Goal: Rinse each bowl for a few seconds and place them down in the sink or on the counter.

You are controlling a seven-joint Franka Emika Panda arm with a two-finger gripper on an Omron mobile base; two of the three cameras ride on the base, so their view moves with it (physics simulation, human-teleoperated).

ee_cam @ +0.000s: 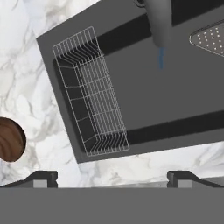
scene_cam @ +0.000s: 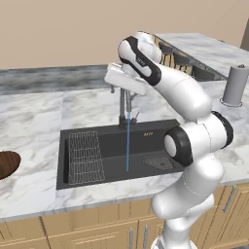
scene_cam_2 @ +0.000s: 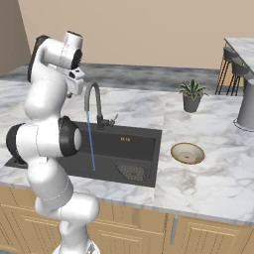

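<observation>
Broadly, the white marble worktop (scene_cam: 34, 116) spans the middle of the left base view and runs across the right base view, with light wooden cabinets (scene_cam_2: 208, 235) along the bottom edge. Set into it, the black sink (scene_cam: 109, 141) occupies the centre of the left base view and the centre-left of the right base view; in the hand view it fills the upper right of the frame at a tilt. The white arm (scene_cam: 194, 146) rises at the lower right of the left base view and the lower left of the right base view, its hand held high above the sink near the tap. A wire rack (scene_cam: 85, 156) lies in the left part of the basin, and a mesh strainer (scene_cam: 159, 163) sits on the basin floor at the right. The grey arched tap (scene_cam_2: 94, 101) stands at the rear rim, and a thin blue stream of water (scene_cam_2: 91, 141) falls from its spout to the basin floor. The dark brown bowl (scene_cam: 7, 163) rests on the worktop at the left edge of the left base view, well apart from the sink. The tan bowl (scene_cam_2: 187, 153) rests on the worktop just right of the sink in the right base view. The pincer (ee_cam: 113, 177) is spread, its two dark fingertips (ee_cam: 43, 177) set wide apart at the bottom of the hand view, pinching nothing. A potted plant (scene_cam_2: 191, 95) stands behind the tan bowl.
</observation>
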